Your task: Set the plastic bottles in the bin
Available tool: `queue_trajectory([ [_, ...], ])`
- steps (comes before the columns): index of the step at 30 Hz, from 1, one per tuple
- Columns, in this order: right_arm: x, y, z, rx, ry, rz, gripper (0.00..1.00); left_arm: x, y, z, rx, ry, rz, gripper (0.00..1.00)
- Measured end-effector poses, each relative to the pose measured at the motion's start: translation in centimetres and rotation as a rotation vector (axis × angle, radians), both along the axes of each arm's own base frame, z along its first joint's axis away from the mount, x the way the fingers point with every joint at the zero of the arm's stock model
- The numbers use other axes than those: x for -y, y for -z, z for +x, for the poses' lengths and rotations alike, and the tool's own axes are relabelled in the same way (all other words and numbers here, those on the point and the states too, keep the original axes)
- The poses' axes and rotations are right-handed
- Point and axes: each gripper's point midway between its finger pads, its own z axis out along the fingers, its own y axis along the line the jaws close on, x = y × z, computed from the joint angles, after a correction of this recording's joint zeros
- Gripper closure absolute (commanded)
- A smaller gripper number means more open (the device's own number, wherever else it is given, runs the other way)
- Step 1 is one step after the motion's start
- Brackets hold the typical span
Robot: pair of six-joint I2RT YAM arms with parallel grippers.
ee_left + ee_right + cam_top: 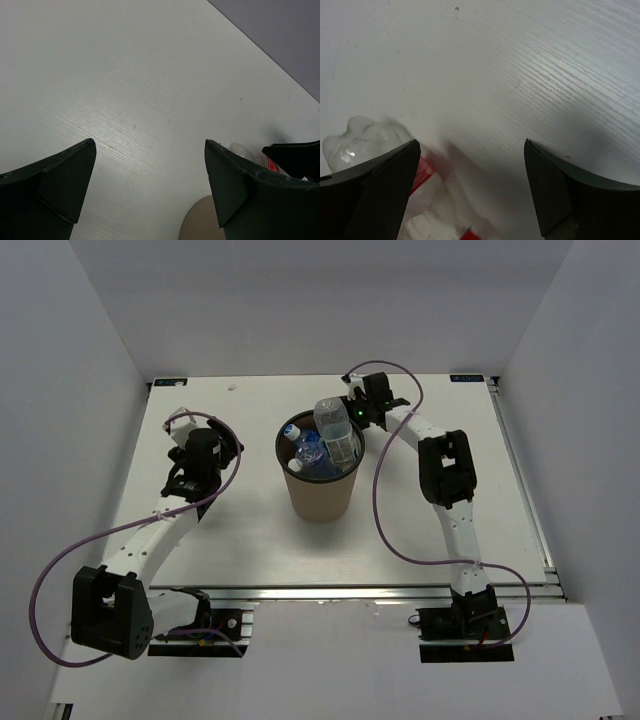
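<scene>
The brown round bin (320, 495) stands mid-table with several clear plastic bottles (312, 452) lying inside it. One taller bottle (336, 430) sticks up above the rim on the bin's far right side. My right gripper (354, 410) hovers open just behind that bottle. In the right wrist view the clear bottle (357, 140), blurred and with a red band, sits by the left finger, and the gripper (470, 142) holds nothing. My left gripper (220, 440) is open and empty, left of the bin. In the left wrist view the gripper (150, 142) is over bare table, with the bin's wall (197, 222) at the lower edge.
White walls enclose the table (240, 530) on the left, right and back. Purple cables (400, 540) loop from both arms over the near half. A metal rail (380, 592) runs along the near edge by the arm bases.
</scene>
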Motion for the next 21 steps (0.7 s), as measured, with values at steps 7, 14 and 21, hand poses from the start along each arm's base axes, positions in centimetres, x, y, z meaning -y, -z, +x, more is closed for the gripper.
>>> queue_trajectory([
  [7,-0.1,-0.1,0.1,-0.008,-0.008,0.018,0.39,0.0,0.4,-0.2,-0.011,-0.001,-0.001,0.02],
  [14,-0.6,-0.1,-1.2,-0.028,-0.058,0.067,0.91,0.0,0.5,-0.3,-0.018,-0.001,-0.002,0.02],
  [21,0.5,-0.9,-4.4,-0.048,-0.063,0.073,1.00,-0.1,0.2,-0.7,-0.009,-0.004,-0.010,0.02],
])
